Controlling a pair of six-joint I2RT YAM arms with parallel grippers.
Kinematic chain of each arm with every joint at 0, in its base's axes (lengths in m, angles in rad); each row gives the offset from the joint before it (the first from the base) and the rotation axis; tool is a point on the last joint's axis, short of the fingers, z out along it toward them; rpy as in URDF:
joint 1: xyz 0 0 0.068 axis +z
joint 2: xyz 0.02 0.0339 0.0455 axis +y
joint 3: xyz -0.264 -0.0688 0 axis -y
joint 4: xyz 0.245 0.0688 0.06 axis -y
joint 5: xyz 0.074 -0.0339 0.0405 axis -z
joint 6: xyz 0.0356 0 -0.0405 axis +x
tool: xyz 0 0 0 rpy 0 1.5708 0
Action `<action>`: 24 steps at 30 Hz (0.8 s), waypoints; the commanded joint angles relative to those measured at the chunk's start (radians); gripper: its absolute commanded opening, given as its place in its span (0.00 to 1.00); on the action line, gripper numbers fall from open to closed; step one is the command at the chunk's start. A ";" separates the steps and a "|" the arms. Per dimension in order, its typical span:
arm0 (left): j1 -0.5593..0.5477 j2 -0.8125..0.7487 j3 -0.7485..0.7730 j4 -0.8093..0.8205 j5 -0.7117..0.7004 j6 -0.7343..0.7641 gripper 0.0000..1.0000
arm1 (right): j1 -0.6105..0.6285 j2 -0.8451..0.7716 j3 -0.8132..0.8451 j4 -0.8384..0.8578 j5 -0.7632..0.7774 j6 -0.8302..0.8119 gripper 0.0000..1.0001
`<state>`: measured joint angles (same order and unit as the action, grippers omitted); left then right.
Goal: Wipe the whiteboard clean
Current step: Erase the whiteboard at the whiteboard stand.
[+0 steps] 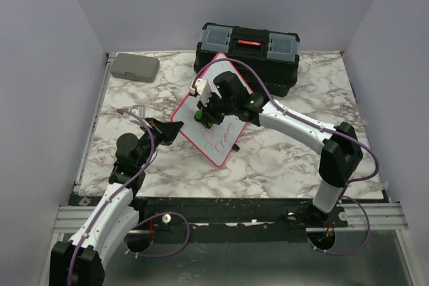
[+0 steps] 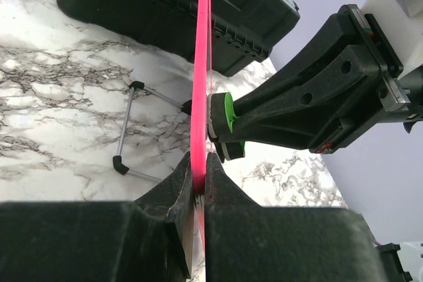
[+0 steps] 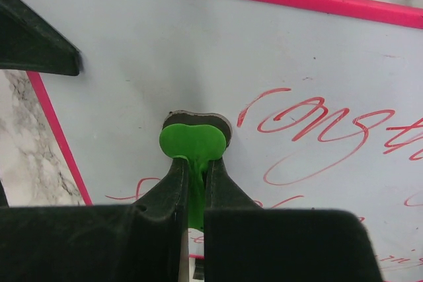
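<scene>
Left tool (image 2: 200, 177) is pinching the whiteboard (image 1: 224, 140) frame; board is standing tilted on desk (image 1: 288, 159), near black toolbox (image 1: 268, 65). Right tool (image 3: 195, 179) is gripping green eraser (image 3: 192, 142), pressing it against the board face.

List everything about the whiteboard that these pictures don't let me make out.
- Top view: the right pincer covers the upper half of the whiteboard, and the red writing is too small to read.
- Left wrist view: the board shows edge-on only, so its face is hidden.
- Right wrist view: the writing runs off the right edge, and the green eraser hides its own wiping pad.
</scene>
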<state>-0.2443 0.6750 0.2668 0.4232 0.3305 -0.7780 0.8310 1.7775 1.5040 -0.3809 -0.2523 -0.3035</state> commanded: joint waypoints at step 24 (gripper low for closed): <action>-0.021 -0.008 0.021 0.038 0.110 0.029 0.00 | -0.025 0.009 0.011 0.092 0.146 0.114 0.01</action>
<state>-0.2459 0.6735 0.2672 0.4351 0.3473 -0.7753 0.8398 1.7706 1.4807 -0.4377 -0.3458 -0.2790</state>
